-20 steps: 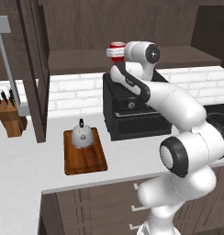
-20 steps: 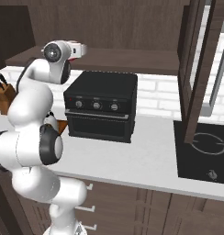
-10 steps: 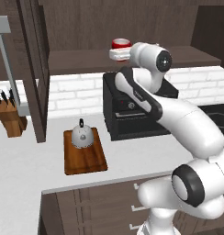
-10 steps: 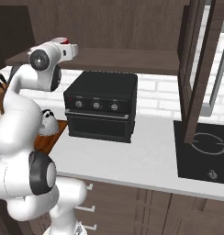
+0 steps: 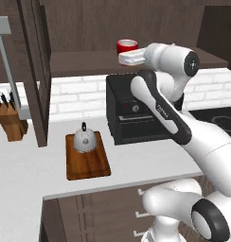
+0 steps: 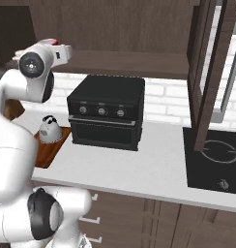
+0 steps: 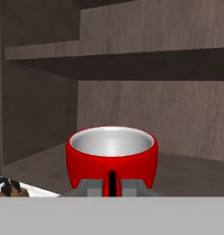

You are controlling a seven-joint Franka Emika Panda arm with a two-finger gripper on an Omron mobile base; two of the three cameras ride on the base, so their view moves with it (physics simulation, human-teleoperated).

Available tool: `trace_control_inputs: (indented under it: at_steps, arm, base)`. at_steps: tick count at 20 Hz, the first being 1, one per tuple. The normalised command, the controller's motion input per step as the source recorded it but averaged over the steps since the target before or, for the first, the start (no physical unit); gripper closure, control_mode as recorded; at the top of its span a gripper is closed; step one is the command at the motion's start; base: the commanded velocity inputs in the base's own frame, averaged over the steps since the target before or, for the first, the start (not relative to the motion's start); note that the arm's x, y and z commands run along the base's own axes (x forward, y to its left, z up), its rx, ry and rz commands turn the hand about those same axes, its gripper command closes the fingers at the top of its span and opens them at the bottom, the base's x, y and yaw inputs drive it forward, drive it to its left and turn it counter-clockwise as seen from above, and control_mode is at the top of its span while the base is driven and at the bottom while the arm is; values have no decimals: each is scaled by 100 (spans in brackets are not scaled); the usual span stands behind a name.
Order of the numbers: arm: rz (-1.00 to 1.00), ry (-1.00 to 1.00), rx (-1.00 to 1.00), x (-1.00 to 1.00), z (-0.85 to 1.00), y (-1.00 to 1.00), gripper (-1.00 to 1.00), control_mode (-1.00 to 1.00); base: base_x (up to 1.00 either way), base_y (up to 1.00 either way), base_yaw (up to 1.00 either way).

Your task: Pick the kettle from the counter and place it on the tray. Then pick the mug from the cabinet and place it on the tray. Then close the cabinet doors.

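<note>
1. The red mug (image 7: 112, 158) is held upright by its handle between the jaws, being drawn out of the cabinet; in the hand view its handle faces the camera, centred low.
2. In the left base view the mug (image 5: 127, 46) shows just behind the white hand, which reaches in level over the shelf's front edge.
3. How far the jaws stand open cannot be told; the finger tips are not clearly seen, but the mug is held by its handle.
4. Bare shelf lies to both sides of the mug, with the cabinet's side wall well off to its left in the hand view, the back wall behind it and an upper shelf board above.
5. The silver kettle (image 5: 84, 140) sits on the wooden tray (image 5: 89, 163) on the tabletop (image 6: 154, 169), left of the black oven (image 6: 108, 112).
6. The cabinet doors (image 5: 36, 71) stand open, one at each side; the right one (image 6: 207, 72) hangs above the cooktop (image 6: 216, 162).
7. A knife block (image 5: 11, 123) stands at the far left of the tabletop.
</note>
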Motion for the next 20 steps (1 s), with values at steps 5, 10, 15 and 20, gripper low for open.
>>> trace_control_inputs:
  at_steps: [5,10,15,20]
  arm:
    - [14,-1,0,-97,-31,1,100,-100]
    - [11,-4,0,-91,-55,7,100,-100]
    - [9,0,0,-81,-59,13,100,-100]
    - [8,-8,0,-78,-54,4,100,-100]
  base:
    - [0,0,0]
    - [0,0,0]
    - [0,0,0]
    - [0,0,0]
